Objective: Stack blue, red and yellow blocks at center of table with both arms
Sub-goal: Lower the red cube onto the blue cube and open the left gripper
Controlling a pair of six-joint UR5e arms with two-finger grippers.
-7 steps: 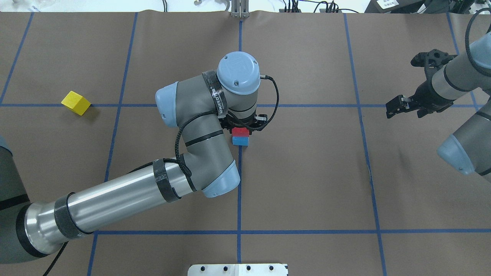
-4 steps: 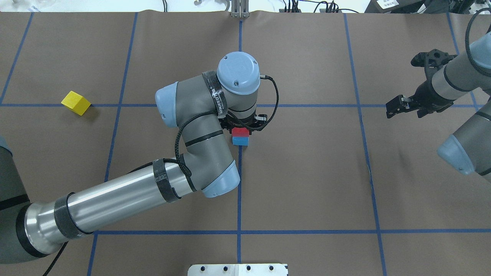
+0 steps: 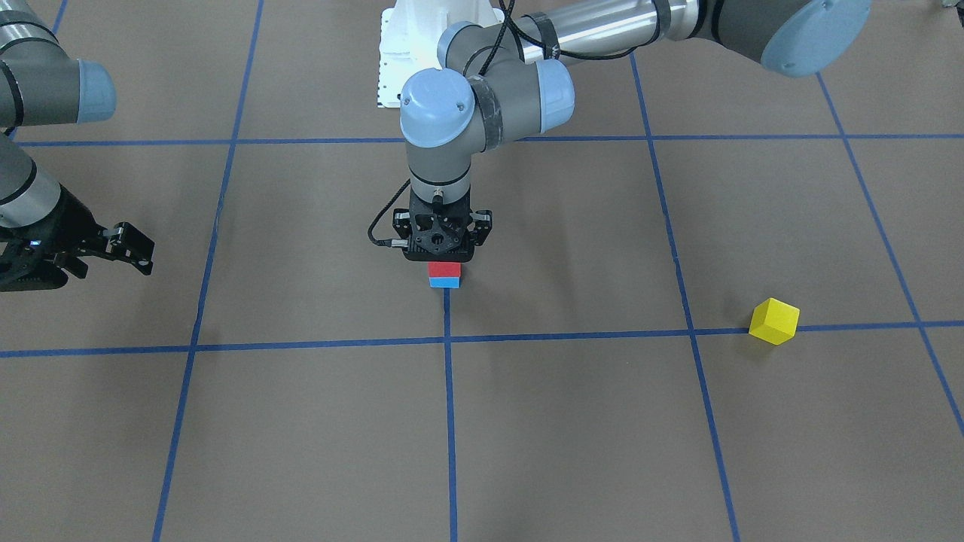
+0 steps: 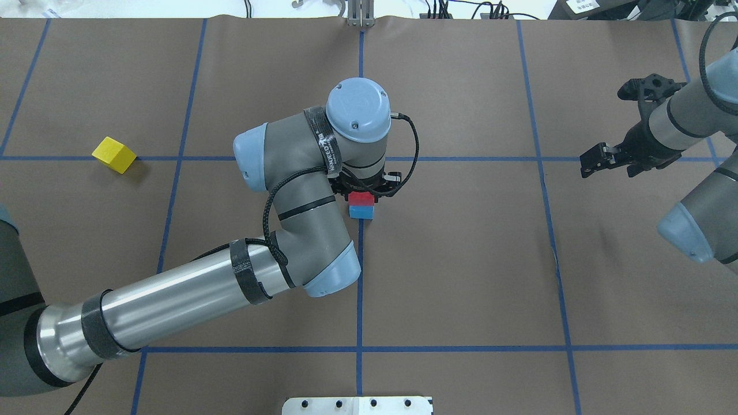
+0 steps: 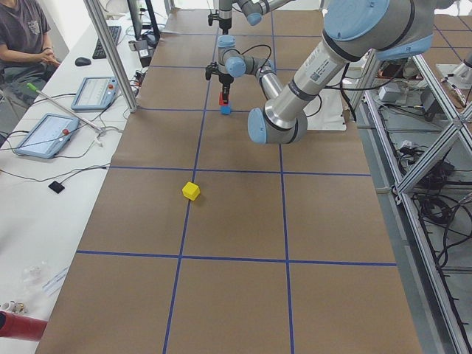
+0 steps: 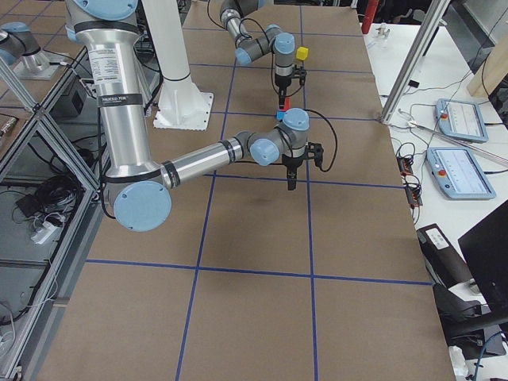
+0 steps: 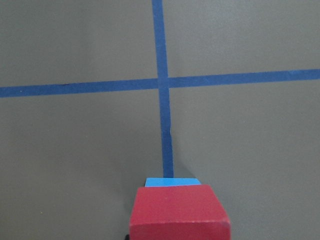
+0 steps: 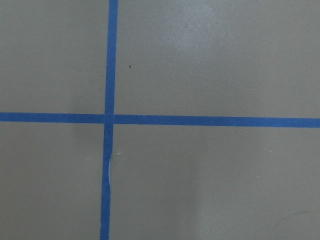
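red block on blue block | left jaws downward, grip unclear | right jaws released

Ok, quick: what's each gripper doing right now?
Left gripper: jaws look shut on the red block, which sits on the blue block.
Right gripper: open, holding nothing.

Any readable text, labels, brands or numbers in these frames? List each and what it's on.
Nothing reads for certain.
White lettering on the black band round the left arm: blurred, not legible.
Dark print on the right arm's silver tube: too small to read.
White label beyond the table's far edge: too small to read.
Red block, blue block, yellow block: no markings show.
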